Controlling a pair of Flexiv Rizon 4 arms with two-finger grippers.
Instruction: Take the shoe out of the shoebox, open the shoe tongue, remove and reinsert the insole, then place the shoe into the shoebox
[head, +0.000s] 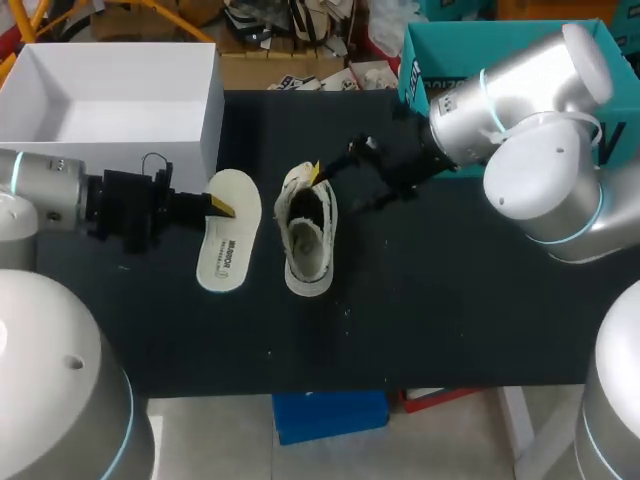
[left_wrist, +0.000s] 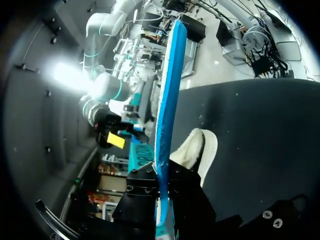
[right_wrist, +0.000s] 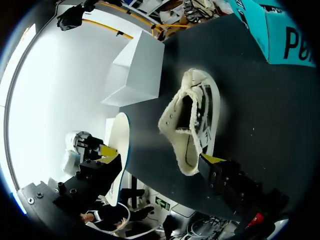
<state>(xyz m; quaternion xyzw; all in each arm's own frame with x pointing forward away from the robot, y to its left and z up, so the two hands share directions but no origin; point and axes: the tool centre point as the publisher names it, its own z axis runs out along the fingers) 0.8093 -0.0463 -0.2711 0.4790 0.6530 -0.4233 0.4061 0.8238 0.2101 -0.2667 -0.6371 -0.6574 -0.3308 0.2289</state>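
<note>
White insole (head: 230, 245) out, and the awkward half of the job ahead. My left gripper (head: 222, 207) is clamped on the insole's edge and holds it just beside the shoe (head: 308, 232), on the side away from my right arm. In the left wrist view the insole stands edge-on between the fingers, its blue face to one side, and most of its length runs free past the grip. I cannot tell whether its far end touches the black worktop (head: 450, 300).

My right gripper (head: 338, 160) is spread wide at the shoe's opening end and holds nothing. One yellow tip hovers above the shoe and the other is clear of the shoe. The white shoebox (head: 110, 100) stands well apart from the shoe, beyond the insole.

The risks, as I judge them:

- **Buckling:** The insole looks soft and is held at one spot. Its free length could fold or catch on the shoe's rim or tongue instead of sliding in flat.
- **Wrong face:** If the blue face ends up on top, the insole would go in upside down.
- **Shoe shifting:** The shoe looks light and nothing pins it down. A push from the insole could skid or tip it.
- **Lost hold:** A single fingertip at the rim would be a thin hold, and it could slip off and let the opening close.
- **Collision:** Both grippers would be working close at the shoe's mouth, so their fingers could knock together.
</note>
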